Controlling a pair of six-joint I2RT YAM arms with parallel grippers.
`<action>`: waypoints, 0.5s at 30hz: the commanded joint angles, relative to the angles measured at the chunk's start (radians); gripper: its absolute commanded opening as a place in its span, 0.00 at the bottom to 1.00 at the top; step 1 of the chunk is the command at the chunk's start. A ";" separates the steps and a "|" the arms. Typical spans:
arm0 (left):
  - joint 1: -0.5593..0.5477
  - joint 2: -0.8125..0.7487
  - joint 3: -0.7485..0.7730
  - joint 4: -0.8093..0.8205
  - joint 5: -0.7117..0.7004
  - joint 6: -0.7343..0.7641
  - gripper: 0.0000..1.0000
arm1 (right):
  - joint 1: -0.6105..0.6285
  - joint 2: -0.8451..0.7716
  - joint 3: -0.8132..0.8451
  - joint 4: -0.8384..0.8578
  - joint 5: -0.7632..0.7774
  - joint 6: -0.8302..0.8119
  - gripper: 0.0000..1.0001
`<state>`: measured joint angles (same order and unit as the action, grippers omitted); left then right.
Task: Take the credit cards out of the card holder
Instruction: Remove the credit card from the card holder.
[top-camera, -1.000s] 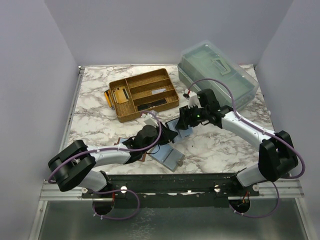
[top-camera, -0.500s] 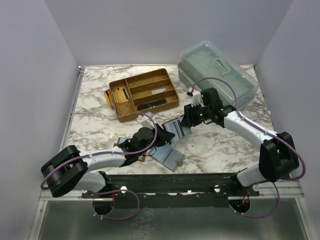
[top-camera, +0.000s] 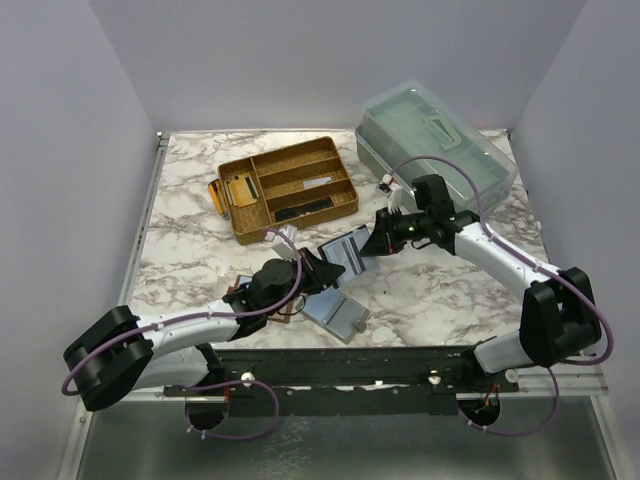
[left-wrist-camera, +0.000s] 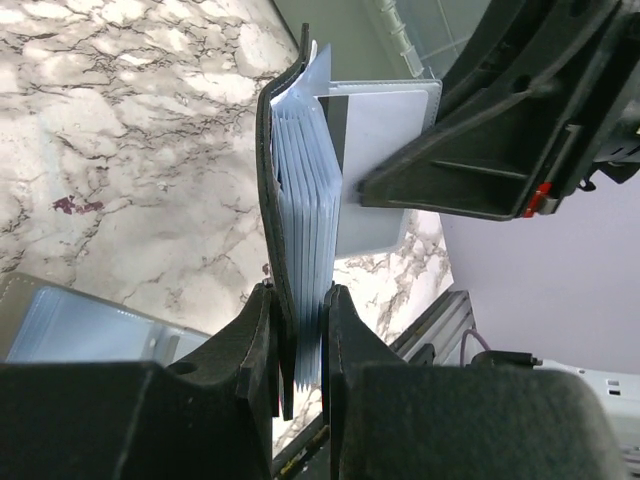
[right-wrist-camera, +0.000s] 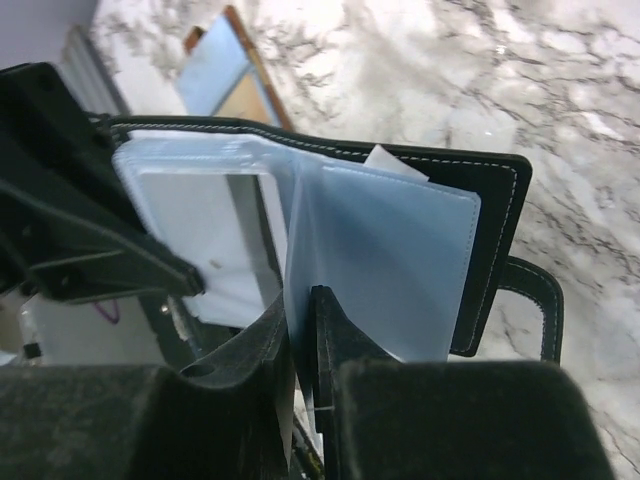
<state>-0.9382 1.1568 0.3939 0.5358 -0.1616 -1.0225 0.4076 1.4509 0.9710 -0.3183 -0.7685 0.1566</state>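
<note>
The black card holder (top-camera: 330, 263) is held open in the air over the table's front middle. My left gripper (top-camera: 316, 270) is shut on its cover and its stack of blue-grey pockets (left-wrist-camera: 305, 210), seen edge-on in the left wrist view (left-wrist-camera: 298, 296). My right gripper (top-camera: 376, 240) is closing on a blue-grey pocket leaf of the holder. In the right wrist view the jaws (right-wrist-camera: 302, 306) pinch that leaf (right-wrist-camera: 390, 260) in front of the black cover (right-wrist-camera: 497, 230). The strap tab (right-wrist-camera: 540, 300) hangs to the right.
A brown divided tray (top-camera: 290, 188) at the back holds gold-tan cards (top-camera: 238, 187) and a long black bar (top-camera: 302, 208). A clear lidded box (top-camera: 435, 135) stands at the back right. A grey holder (top-camera: 335, 315) and a brown holder (top-camera: 240, 288) lie near the front edge.
My right gripper has nearly closed on a pocket leaf, and my left gripper has lifted the holder a little. The pocket leaves are held spread.
</note>
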 joint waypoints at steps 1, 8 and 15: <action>0.001 -0.051 -0.021 0.049 0.030 0.017 0.00 | -0.021 -0.052 -0.023 0.029 -0.196 -0.008 0.18; 0.006 -0.101 -0.037 0.054 0.065 0.023 0.00 | -0.030 -0.046 -0.023 0.019 -0.205 -0.016 0.16; 0.017 -0.159 -0.089 0.078 0.096 0.037 0.00 | -0.081 -0.041 -0.016 0.013 -0.227 -0.009 0.00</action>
<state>-0.9352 1.0443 0.3389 0.5346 -0.1162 -1.0050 0.3637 1.4178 0.9592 -0.3088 -0.9260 0.1417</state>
